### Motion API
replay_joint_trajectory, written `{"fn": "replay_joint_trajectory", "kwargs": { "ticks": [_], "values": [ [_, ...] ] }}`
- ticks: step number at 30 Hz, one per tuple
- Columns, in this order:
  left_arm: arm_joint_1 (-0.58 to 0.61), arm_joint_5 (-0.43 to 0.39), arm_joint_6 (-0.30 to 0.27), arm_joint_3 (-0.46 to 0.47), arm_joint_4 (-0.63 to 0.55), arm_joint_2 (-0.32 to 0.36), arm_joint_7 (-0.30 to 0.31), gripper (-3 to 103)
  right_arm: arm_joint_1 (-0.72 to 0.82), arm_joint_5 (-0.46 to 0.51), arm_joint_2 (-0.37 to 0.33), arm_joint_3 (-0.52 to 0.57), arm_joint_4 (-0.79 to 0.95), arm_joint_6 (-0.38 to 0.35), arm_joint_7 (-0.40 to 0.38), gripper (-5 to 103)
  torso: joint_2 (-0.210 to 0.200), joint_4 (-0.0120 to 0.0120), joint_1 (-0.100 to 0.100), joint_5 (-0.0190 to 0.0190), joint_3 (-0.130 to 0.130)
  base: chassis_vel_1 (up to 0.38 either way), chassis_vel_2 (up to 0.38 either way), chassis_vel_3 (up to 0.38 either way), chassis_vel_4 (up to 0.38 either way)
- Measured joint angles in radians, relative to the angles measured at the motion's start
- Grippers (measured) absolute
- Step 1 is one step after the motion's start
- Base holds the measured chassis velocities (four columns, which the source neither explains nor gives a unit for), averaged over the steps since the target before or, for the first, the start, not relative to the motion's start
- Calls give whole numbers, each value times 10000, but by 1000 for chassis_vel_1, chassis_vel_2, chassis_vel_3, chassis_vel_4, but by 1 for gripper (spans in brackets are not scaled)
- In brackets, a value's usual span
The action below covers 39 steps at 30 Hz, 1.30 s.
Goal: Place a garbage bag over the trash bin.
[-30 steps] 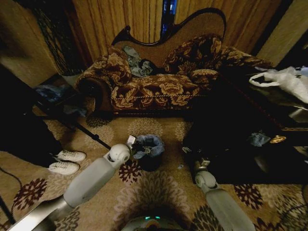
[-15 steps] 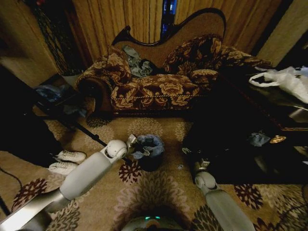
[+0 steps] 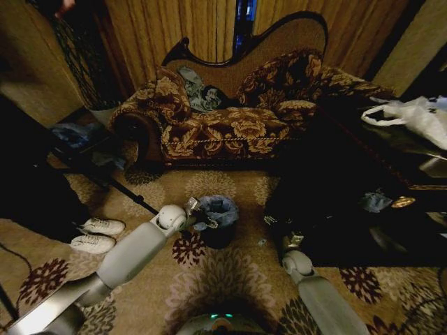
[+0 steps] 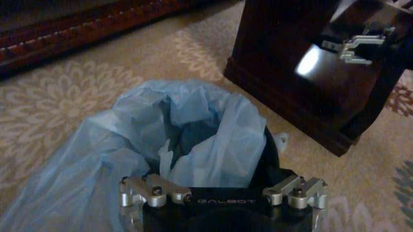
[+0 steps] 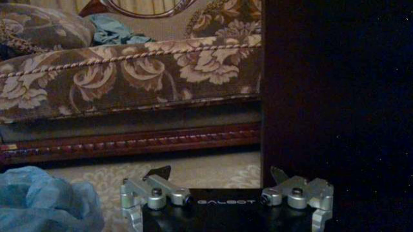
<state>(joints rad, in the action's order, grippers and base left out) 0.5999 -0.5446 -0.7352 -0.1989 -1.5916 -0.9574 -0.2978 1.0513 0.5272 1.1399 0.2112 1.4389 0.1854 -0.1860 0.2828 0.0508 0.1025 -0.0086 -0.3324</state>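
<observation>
One garbage bag (image 3: 218, 208), light blue and crumpled, was seen draped into and over the trash bin (image 3: 217, 236), which stood on the patterned carpet (image 3: 230, 272) in front of the sofa (image 3: 223, 118), beside a dark wooden cabinet (image 4: 310, 72). Bag film was spilled over the rim on one side. The left gripper (image 3: 198, 213) was positioned at the bin's rim; it was open, with no film pinched. The right gripper (image 5: 223, 181) was held spread wide, low beside the cabinet, apart from the bin.
</observation>
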Motion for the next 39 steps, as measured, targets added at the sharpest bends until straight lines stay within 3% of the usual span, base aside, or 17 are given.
{"fn": "replay_joint_trajectory", "kwargs": {
  "ticks": [4,11,14,17,27,30,34,39],
  "values": [
    [-61,87,0,-13,158,5,55,102,14,1,-16,29,-65,-3,-3,100,0,0,0,0,0,0,0,0,0],
    [-122,94,0,18,306,-124,299,93,15,11,6,47,-222,-4,-5,100,0,0,0,2,0,0,0,0,0],
    [-148,99,0,16,410,-211,332,80,-16,30,10,46,-265,-12,-35,100,0,0,0,1,0,0,0,0,0],
    [-148,112,0,16,473,-252,302,74,-25,38,-2,42,-273,-14,-38,100,0,0,0,0,0,0,0,0,0],
    [-105,662,-1,-58,616,-335,-679,33,-66,60,-40,14,-372,-9,22,100,0,0,0,0,0,0,0,0,0],
    [-98,686,-1,-58,618,-343,-686,29,-67,60,-40,21,-401,-1,37,100,0,0,0,1,0,0,0,0,0],
    [-68,697,-1,-22,654,-339,-673,9,-71,59,-50,24,-436,38,91,100,0,0,0,1,0,0,0,0,0],
    [-46,697,-1,25,683,-353,-662,2,-123,57,-54,19,-483,54,109,100,0,0,0,1,0,0,0,0,0]
  ]
}}
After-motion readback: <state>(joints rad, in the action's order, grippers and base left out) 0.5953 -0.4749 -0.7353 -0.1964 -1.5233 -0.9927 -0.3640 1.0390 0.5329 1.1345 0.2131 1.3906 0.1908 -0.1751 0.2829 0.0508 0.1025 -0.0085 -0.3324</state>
